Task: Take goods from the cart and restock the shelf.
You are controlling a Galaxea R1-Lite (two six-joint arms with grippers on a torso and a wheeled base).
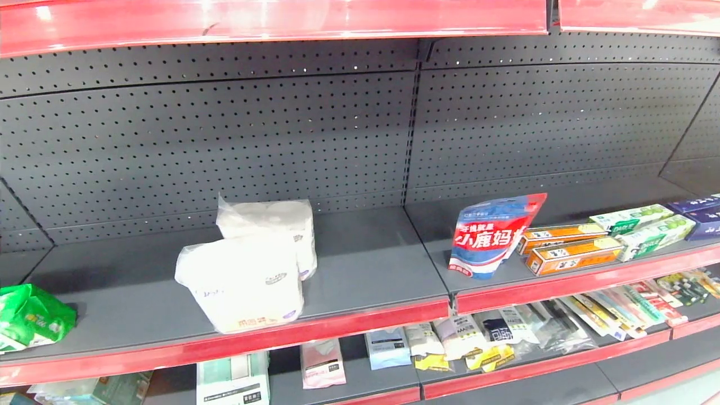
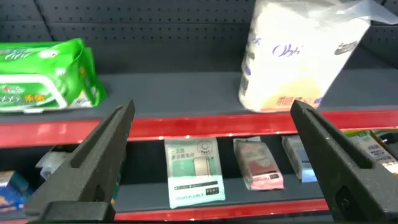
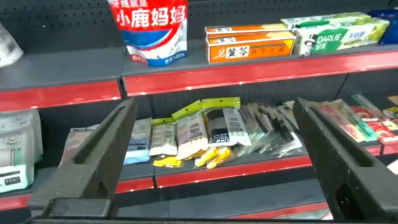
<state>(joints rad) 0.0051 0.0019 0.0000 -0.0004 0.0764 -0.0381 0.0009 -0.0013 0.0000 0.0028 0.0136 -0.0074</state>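
Left pincer [image 2: 211, 107] agape before printed tissue pack [image 2: 298, 56]

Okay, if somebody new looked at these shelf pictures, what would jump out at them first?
Probably the two bulky white packs, one behind the other in the left bay of the grey shelf. Next, the red-and-blue pouch standing in the right bay beside orange boxes, and a green pack at the far left.

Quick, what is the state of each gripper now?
Left gripper: open, holding nothing.
Right gripper: open, holding nothing.
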